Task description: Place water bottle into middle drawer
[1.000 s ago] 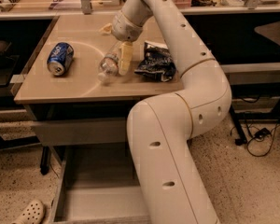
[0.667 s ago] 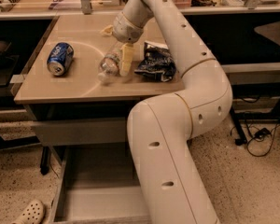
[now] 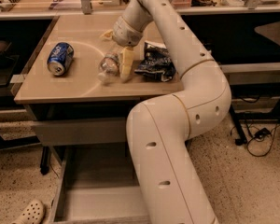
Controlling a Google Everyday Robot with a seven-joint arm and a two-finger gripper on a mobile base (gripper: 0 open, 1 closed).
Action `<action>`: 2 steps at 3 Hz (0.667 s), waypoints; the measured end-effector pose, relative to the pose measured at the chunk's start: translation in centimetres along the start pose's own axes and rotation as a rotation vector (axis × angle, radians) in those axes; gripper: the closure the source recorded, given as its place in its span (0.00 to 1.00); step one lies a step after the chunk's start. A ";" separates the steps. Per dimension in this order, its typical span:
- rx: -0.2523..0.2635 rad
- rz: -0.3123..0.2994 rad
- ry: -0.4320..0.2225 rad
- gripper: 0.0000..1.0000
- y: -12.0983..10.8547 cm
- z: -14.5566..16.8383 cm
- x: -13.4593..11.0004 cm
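The water bottle (image 3: 108,67), clear and crinkly, lies on its side on the tan table (image 3: 51,87), near its middle. My gripper (image 3: 120,62) comes down from the arm above and sits right against the bottle's right side, low over the tabletop. The middle drawer (image 3: 95,204) is pulled out below the table, a grey tray with low side walls, partly hidden by my arm.
A blue soda can (image 3: 59,58) lies at the table's left. A dark snack bag (image 3: 155,62) lies just right of the gripper. A flat grey drawer front (image 3: 79,130) sits under the tabletop. A white clog (image 3: 30,212) lies on the floor left of the drawer. Cables lie at the right.
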State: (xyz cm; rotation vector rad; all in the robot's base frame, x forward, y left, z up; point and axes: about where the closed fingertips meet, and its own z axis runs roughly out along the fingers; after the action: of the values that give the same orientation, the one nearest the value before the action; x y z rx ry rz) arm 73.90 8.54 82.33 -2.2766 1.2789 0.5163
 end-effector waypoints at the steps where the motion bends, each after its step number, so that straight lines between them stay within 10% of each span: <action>1: 0.000 0.000 0.000 0.19 0.0 0.0 0.0; 2: 0.000 0.000 0.000 0.42 0.0 0.0 0.0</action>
State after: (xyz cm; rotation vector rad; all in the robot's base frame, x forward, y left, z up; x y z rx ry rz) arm 73.90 8.54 82.33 -2.2766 1.2789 0.5163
